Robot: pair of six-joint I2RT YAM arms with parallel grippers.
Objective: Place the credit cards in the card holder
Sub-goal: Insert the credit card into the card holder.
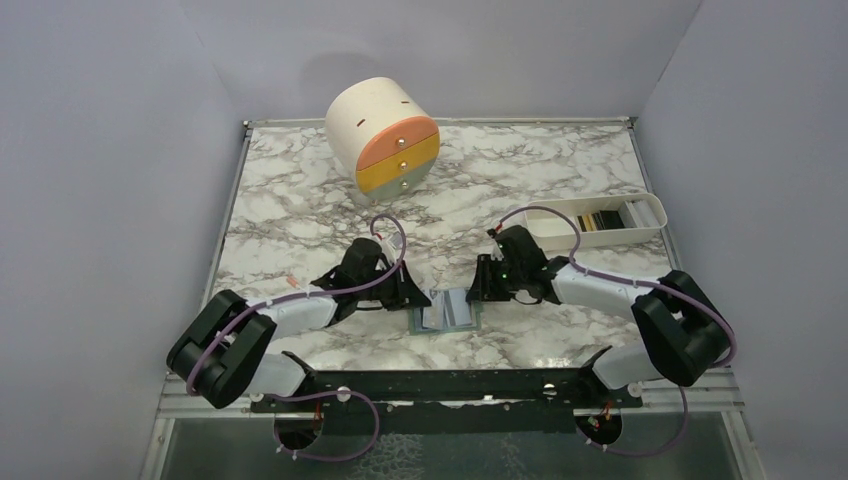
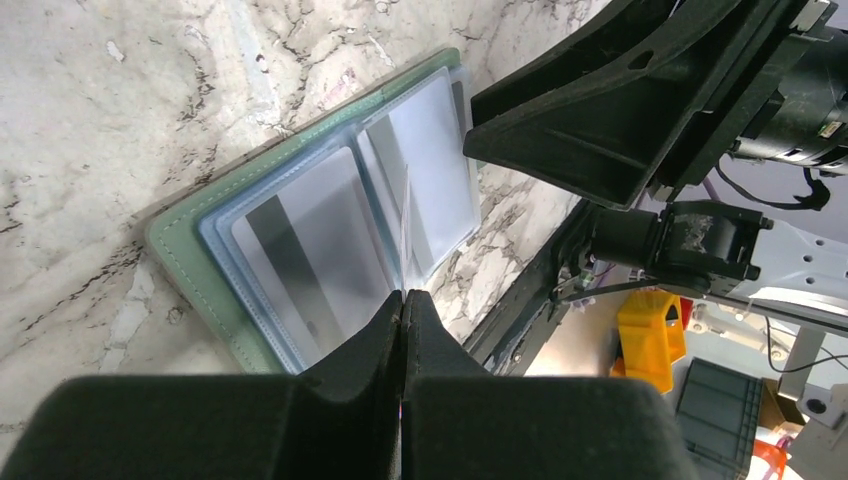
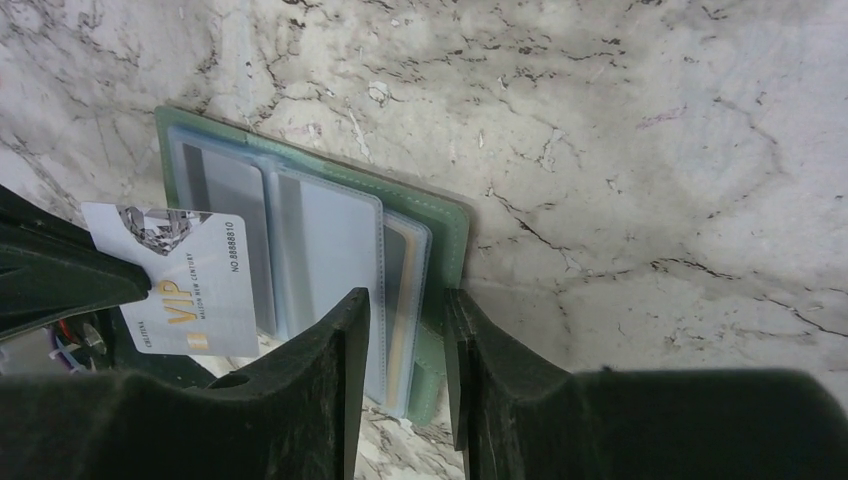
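The sage-green card holder (image 1: 448, 310) lies open and flat on the marble between my two grippers. Its clear sleeves show a pale grey card with a dark stripe (image 2: 310, 250). My left gripper (image 1: 415, 297) is shut on a pale grey VIP card (image 3: 190, 280), held just above the holder's left half. In the left wrist view that card shows only as a thin edge (image 2: 404, 235) beyond the closed fingertips (image 2: 404, 300). My right gripper (image 3: 408, 300) is open, its fingers straddling the holder's right edge (image 3: 450, 240). Several more cards (image 1: 605, 218) lie in the white tray.
A long white tray (image 1: 560, 235) stands at the right, behind my right arm. A cream cylinder with orange, yellow and grey drawers (image 1: 385, 135) stands at the back. The black base rail (image 1: 450, 385) runs along the near edge.
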